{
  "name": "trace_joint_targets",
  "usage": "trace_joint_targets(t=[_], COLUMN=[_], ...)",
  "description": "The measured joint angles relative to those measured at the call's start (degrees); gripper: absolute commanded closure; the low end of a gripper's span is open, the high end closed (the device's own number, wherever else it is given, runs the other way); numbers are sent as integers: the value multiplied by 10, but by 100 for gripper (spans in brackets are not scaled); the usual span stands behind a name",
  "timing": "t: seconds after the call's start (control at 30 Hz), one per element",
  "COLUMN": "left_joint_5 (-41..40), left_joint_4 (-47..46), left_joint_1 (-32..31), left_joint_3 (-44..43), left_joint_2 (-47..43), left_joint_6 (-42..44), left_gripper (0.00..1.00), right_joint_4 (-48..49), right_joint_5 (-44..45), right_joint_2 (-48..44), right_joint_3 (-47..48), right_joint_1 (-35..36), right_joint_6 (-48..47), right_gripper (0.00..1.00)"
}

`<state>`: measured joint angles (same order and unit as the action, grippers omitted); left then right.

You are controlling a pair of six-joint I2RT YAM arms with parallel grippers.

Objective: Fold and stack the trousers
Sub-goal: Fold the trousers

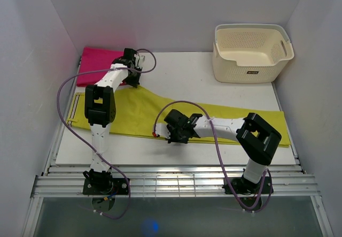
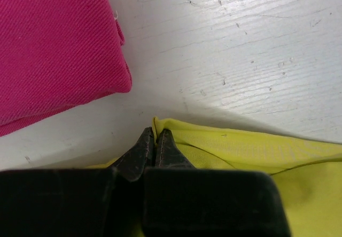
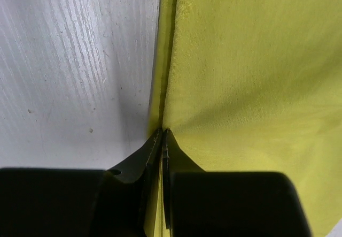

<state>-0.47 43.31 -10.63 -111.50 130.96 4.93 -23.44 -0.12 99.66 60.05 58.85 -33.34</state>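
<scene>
Left gripper: clenched, tips pinching a small raised fold at the edge of the trousers. A bit of yellow-green fabric pokes up between the two black fingers. Right gripper: also clenched, grasping the trousers' edge just where the cloth meets the bare table. A thin sliver of fabric runs down between its fingers.

Top view: the left gripper sits on the far edge of the trousers, well in from their left end, just beside the folded magenta cloth but not touching it. The left wrist view shows a strip of white table between the cloth's corner and the pinched fold. The right gripper is on the near edge of the trousers, around the middle of the table, its arm reaching left across the fabric.

The trousers lie spread flat on the table as a long strip from left to right, wider at the left and narrower toward the right end. The left end reaches the table's left edge. The magenta cloth lies at the far-left corner.

A cream perforated basket stands at the far-right corner, well apart from the trousers. Purple cables loop off both arms.
</scene>
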Motion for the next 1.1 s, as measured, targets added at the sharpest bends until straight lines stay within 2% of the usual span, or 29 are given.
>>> trace_joint_targets(t=[0.33, 0.43, 0.47, 0.5, 0.53, 0.57, 0.6, 0.63, 0.7, 0.73, 0.77, 0.83, 0.9, 1.03, 1.1], left_joint_5=[9, 4, 3, 3, 6, 10, 17, 25, 38, 47, 56, 71, 74, 73, 74], left_joint_4=[-3, -14, -20, -26, -31, -35, -36, -38, -45, -49, -50, -49, -45, -40, -37], left_joint_1=[8, 16, 22, 28, 33, 38, 42, 45, 50, 51, 52, 50, 49, 49, 51], left_joint_3=[0, 0, 0, 0, 0, 0, 0, 1, 6, 11, 18, 34, 44, 68, 74], left_joint_2=[10, 10, 10, 10, 10, 10, 10, 10, 7, 4, -2, -19, -37, -99, -129], left_joint_6=[3, 11, 12, 15, 18, 20, 21, 22, 24, 23, 24, 20, 17, 16, 12], left_gripper=[100, 100, 97, 86, 82, 77, 71, 58, 49, 38, 23, 21, 21, 20, 20], right_joint_4=[6, -46, -64, -78, -95, -110, -123, -137, -158, -167, -171, -170, -155, -107, -80], right_joint_5=[-16, -65, -81, -91, -102, -110, -117, -122, -129, -133, -138, -150, -158, -167, -168], right_joint_2=[-7, -8, -10, -10, -11, -11, -11, -11, -11, -10, -10, -10, -10, 0, 28], right_joint_3=[-7, -2, -2, -2, 0, 2, 5, 12, 37, 57, 81, 133, 181, 244, 284], right_joint_1=[6, 13, 17, 20, 23, 26, 28, 28, 26, 23, 19, 7, -12, -47, -54], right_joint_6=[-21, -21, -22, -21, -19, -17, -17, -16, -13, -10, -5, 7, 26, 67, 92], right_gripper=[92, 92, 87, 80, 69, 64, 62, 62, 63, 64, 65, 72, 74, 58, 57])
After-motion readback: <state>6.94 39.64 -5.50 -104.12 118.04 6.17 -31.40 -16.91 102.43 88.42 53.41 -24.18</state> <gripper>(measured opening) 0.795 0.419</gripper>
